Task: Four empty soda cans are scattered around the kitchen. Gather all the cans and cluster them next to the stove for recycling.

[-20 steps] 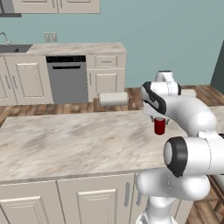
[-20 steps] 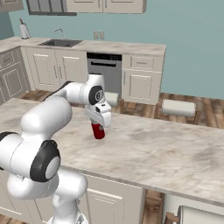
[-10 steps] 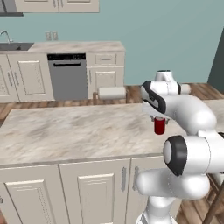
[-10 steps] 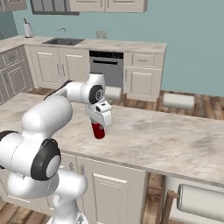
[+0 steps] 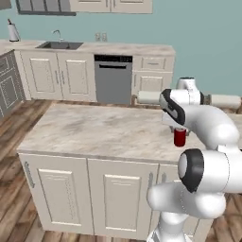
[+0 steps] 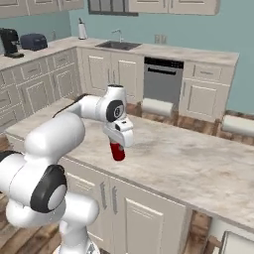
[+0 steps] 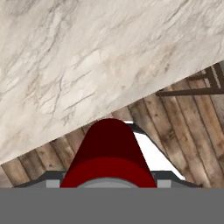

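Left base view: the white arm rises at the lower right and reaches forward over the marble-topped bench (image 5: 94, 130). The hand (image 5: 179, 134) points downward and is closed on a red soda can (image 5: 179, 137), which hangs upright directly below it, its upper end hidden between the fingers. The can is held above the floor, just in front of the bench's front edge, apart from the surface.

Right base view: the same red soda can (image 6: 117, 151) projects downward from the hand (image 6: 118, 147), just beyond the bench's (image 6: 198, 163) front edge and higher than the top. A dishwasher (image 6: 162, 81) and a sink (image 6: 117, 45) stand along the far wall; a dark toaster (image 6: 33, 41) and a coffee machine (image 6: 10, 40) sit on the counter at the far left.

Hand view: the red soda can (image 7: 108, 157) lies centred between the finger tips, extending away from the camera. Beyond it the bench (image 7: 78, 65) edge runs diagonally, with wooden floor (image 7: 183, 127) underneath. Can and fingers are in contact; the hand's opening matches the can's width.
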Robot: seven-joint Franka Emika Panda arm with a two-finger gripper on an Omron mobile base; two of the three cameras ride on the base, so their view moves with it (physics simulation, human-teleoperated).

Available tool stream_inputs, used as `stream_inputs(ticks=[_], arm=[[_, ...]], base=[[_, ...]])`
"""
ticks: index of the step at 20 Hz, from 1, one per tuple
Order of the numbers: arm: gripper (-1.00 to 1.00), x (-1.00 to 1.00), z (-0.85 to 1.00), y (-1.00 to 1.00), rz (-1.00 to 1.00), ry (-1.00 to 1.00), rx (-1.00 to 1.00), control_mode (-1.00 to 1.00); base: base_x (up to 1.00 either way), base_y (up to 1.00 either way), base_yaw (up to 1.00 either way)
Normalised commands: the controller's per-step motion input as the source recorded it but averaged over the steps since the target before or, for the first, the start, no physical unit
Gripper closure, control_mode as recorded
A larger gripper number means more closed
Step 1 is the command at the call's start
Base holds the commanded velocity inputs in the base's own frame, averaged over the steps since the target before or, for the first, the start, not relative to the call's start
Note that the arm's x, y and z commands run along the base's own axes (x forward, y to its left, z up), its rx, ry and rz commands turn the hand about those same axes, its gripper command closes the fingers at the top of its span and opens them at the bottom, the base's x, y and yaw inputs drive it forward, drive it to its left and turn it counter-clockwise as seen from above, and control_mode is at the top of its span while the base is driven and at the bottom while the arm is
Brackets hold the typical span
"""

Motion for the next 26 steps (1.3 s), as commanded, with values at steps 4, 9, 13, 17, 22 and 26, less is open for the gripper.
stream_inputs(ticks=[4,9,13,17,22,26], arm=[[1.0,0.0,0.0,0.0,0.0,0.0,0.0,1.0],[1.0,0.0,0.0,0.0,0.0,0.0,0.0,1.0],[1.0,0.0,0.0,0.0,0.0,0.0,0.0,1.0],[1.0,0.0,0.0,0.0,0.0,0.0,0.0,1.0],[1.0,0.0,0.0,0.0,0.0,0.0,0.0,1.0],[1.0,0.0,0.0,0.0,0.0,0.0,0.0,1.0]], base=[[-0.07,0.0,0.78],[-0.07,0.0,0.87],[-0.02,0.0,0.89],[0.0,0.0,0.92],[0.0,0.0,0.99],[0.0,0.0,1.0]])
